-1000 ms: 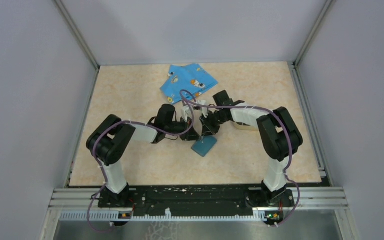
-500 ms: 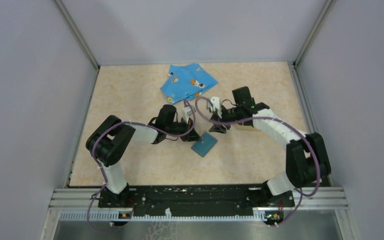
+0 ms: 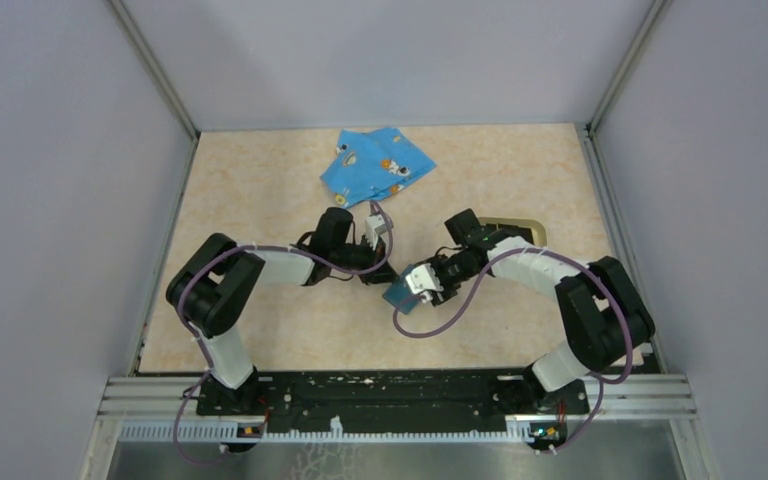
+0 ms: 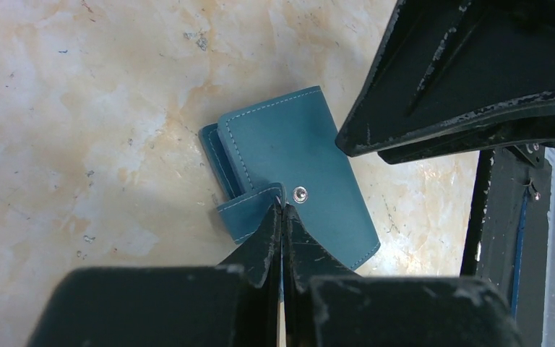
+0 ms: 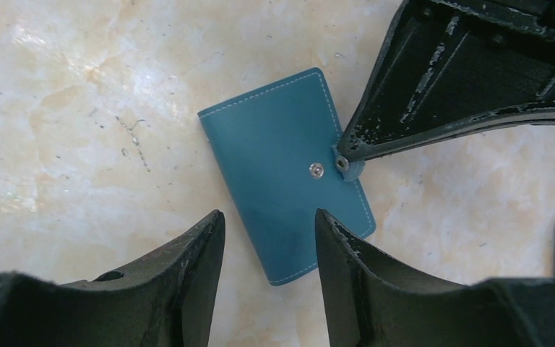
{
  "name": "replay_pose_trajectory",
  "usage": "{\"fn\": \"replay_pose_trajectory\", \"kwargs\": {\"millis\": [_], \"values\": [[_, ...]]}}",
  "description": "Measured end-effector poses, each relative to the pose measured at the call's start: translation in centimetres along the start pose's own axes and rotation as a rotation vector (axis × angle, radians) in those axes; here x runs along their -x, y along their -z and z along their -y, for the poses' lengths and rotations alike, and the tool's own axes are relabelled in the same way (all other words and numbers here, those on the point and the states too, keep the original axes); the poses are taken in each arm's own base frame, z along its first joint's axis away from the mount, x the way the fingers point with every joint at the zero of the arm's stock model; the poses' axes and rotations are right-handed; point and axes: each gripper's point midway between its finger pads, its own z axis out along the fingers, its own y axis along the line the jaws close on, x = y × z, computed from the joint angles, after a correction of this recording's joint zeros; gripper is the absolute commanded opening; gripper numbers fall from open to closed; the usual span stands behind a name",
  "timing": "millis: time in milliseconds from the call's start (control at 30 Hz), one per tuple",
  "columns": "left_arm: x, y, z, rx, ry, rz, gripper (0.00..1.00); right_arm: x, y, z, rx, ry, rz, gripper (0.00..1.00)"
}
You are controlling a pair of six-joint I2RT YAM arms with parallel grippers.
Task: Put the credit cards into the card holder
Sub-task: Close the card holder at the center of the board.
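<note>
I see the big sandy table [image 3: 260, 200] first. My two arms reach over it, the left arm [image 3: 260, 265] and the right arm [image 3: 550, 270], and they meet near the middle. At the far side lies a bright blue cloth [image 3: 378, 165] with little cartoon pictures. A tan tray [image 3: 522, 224] peeks out behind the right arm, at the right side of the table.

The card holder [image 5: 282, 181] lies flat on the table, folded shut, between the two arms. It is teal blue with pale stitches round its edge.

My right gripper [image 5: 269, 217] hangs just above it with its fingers apart. It holds nothing.

My left gripper [image 4: 282, 210] has its fingers pressed tight together. They pinch the small flap at the edge of the card holder, right beside the tiny silver snap [image 4: 300, 193].
</note>
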Motion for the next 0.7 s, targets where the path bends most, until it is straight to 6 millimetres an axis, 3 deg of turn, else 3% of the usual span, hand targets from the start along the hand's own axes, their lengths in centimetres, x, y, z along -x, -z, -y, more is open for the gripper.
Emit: {"fn": "replay_pose_trajectory", "kwargs": {"millis": [233,333,533,700], "values": [[-0.1,-0.1,0.2,-0.012,-0.007,-0.005,0.00,-0.2,-0.1,1.3,-0.042,0.019,-0.011,0.48],[-0.1,-0.1,0.4,-0.015,-0.008,-0.007,0.00,-0.4,-0.3,1.6,-0.053,-0.004,-0.009,0.33],[-0.1,-0.3,0.8,-0.029,-0.010,-0.011,0.00,-0.3,-0.8,2.1,-0.072,-0.048,0.000,0.12],[-0.2,-0.4,1.2,-0.039,-0.003,-0.014,0.00,-0.9,-1.9,1.3,-0.018,-0.069,-0.009,0.05]]}}
